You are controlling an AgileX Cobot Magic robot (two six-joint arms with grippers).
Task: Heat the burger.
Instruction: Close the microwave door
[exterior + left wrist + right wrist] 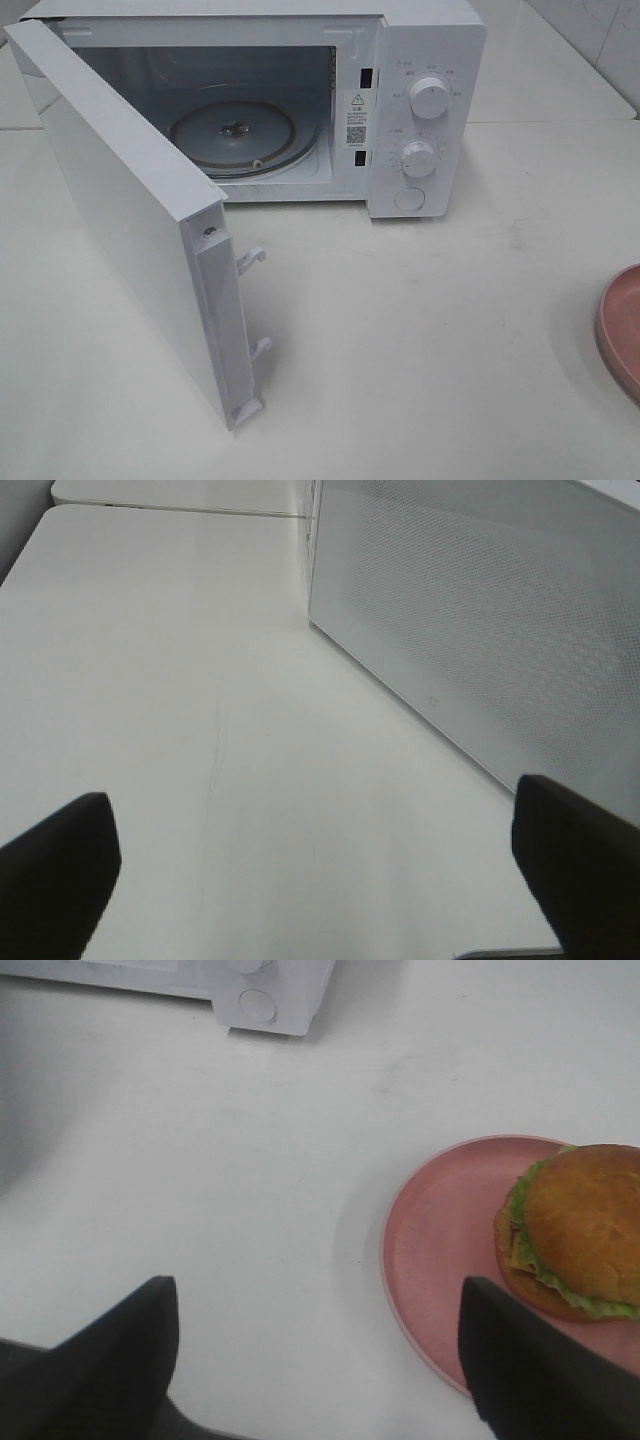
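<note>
Microwave [420, 110] door [130, 220] is swung wide open, so the opening step looks done. Cavity is empty, only the glass turntable [245, 135] inside.

The burger [575, 1235] has not been loaded yet. It sits on the pink plate [440, 1250], on the table [450, 330] off to the right of the microwave, well apart from it. The high view catches only the plate's edge at the right border; the burger itself shows only in the right wrist view.

Left gripper [310, 870]: jaws spread wide, nothing between them, just bare table, with the door's perforated panel close beside it. Right gripper [320, 1360]: jaws also wide apart, holding nothing, hanging over the table near the plate rim, one finger [540, 1370] over the plate edge, not touching the burger as far as I can tell.

Left to do, by my read: pick up the burger or plate, put it on the turntable, shut the door, turn the knobs [430, 98]. Early stage, roughly first step of several finished.
</note>
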